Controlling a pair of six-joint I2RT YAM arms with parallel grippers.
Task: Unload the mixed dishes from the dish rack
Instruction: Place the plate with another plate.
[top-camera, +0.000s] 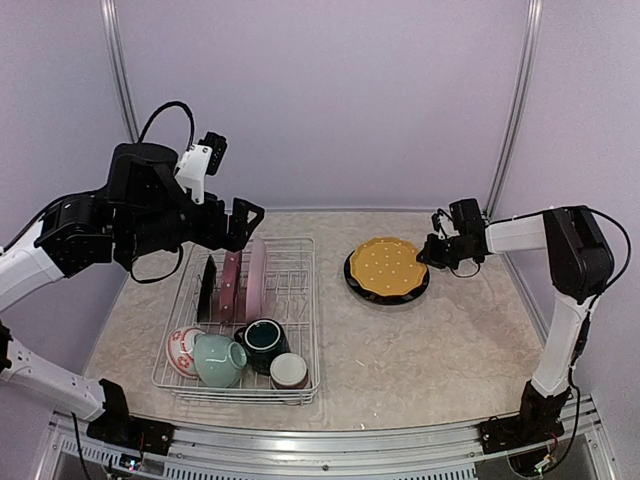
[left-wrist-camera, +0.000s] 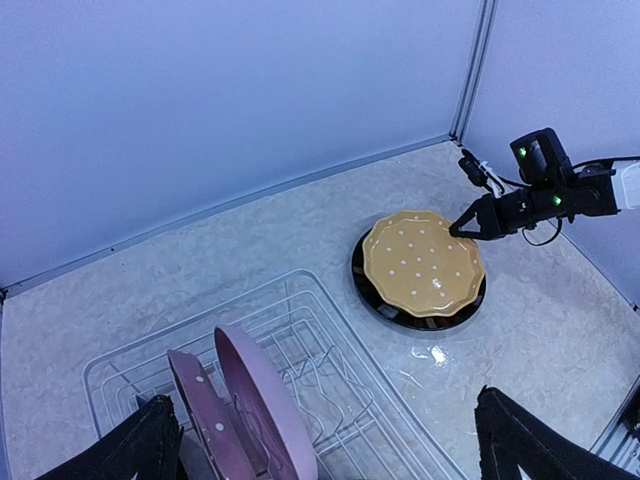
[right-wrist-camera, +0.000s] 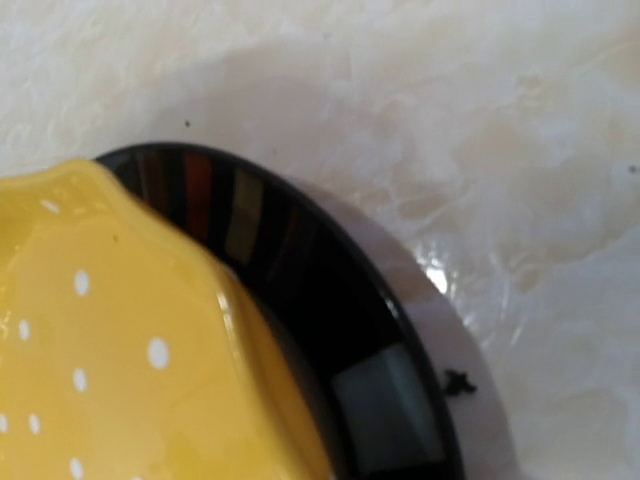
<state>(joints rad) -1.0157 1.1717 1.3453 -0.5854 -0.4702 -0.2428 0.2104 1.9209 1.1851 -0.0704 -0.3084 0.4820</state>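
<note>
Right, over on the left first: left gripper (top-camera: 250, 222) up in the air above the far end of the dish rack (top-camera: 306, 335), fingers (left-wrist-camera: 140, 450) spread wide, nothing between them, clear of everything below. Down in the white wire rack, on the left half of the table (top-camera: 430, 370), plenty of crockery. Standing on edge in the dividers, side by side: a black plate (top-camera: 208, 290), then a dotted pink plate (top-camera: 232, 285), then a paler pink plate (top-camera: 256, 276) nearest the middle. From the left wrist view, the two pink ones leaning slightly, right under the open fingers. At the near end of the rack, a huddle of four: a red-patterned white bowl (top-camera: 183, 350) tipped on its side at the left corner, a pale-green cup (top-camera: 220, 360) also on its side against it, a teal cup (top-camera: 263, 342) just behind, and a brown-white cup (top-camera: 289, 371) in the right corner. Now across to the right: yellow dotted plate (top-camera: 386, 265) out of the rack, lying flat on top of a second, larger black plate (top-camera: 352, 282) on the marbled tabletop, well apart from the rack. Right gripper (top-camera: 428, 256) low at the right-hand rim of that stack, fingers pinched closed on the yellow edge. From the right wrist camera, only scalloped yellow rim and glossy black rim beneath, very close up, no fingers in shot.
</note>
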